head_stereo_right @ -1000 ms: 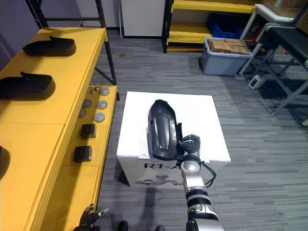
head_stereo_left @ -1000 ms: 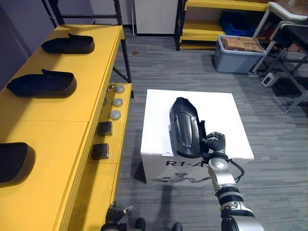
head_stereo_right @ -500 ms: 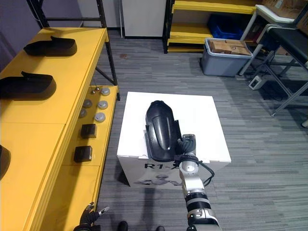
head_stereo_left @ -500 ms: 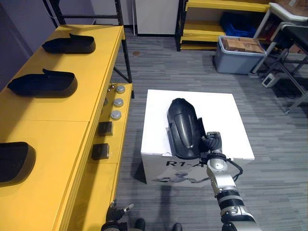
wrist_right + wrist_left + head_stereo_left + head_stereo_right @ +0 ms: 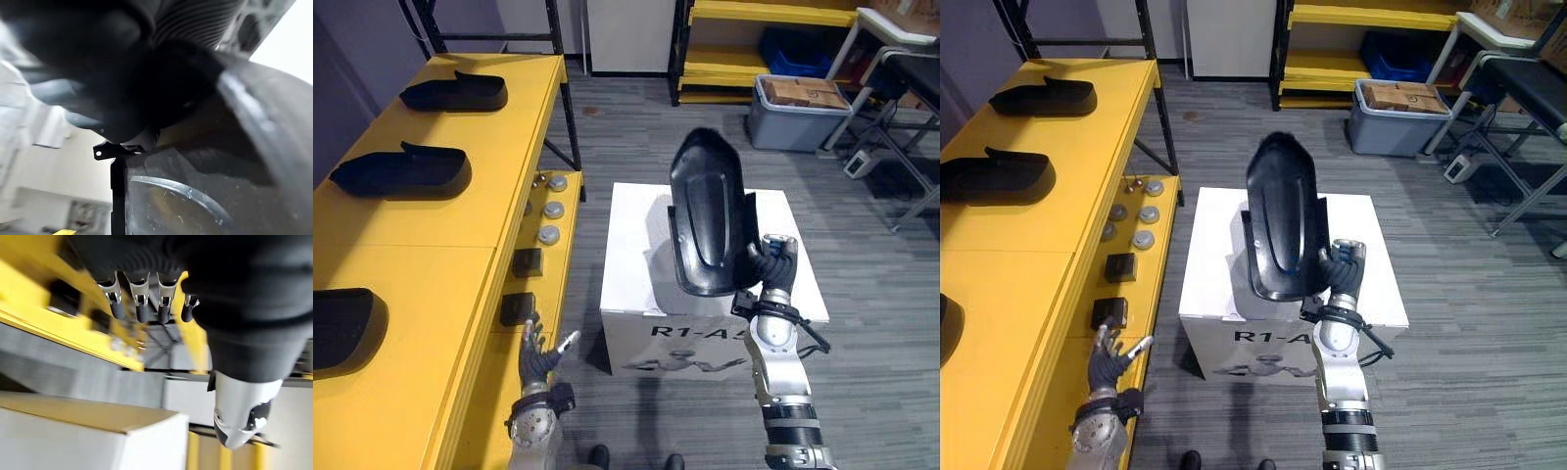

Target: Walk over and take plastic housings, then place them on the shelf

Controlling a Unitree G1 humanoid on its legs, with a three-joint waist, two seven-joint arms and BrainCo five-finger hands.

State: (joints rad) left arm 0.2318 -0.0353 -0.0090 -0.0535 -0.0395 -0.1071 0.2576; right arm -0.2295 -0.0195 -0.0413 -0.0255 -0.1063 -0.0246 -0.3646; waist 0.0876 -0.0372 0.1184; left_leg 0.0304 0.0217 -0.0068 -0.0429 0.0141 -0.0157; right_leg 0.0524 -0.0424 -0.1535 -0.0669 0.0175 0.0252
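**One housing held up, three lying on the shelf**

The black housing (image 5: 710,220) is a long, glossy plastic shell, rounded at one end and squared off at the other. It stands nearly upright, rounded end up and hollow face turned toward the robot. It is clear above the white box (image 5: 631,257), with the right hand (image 5: 773,264) clasped on its lower edge. Three more like it lie flat on the yellow shelf (image 5: 460,230) to the left, spaced well apart in a row: the far housing (image 5: 453,92), the middle housing (image 5: 401,170) and the near housing (image 5: 342,328).
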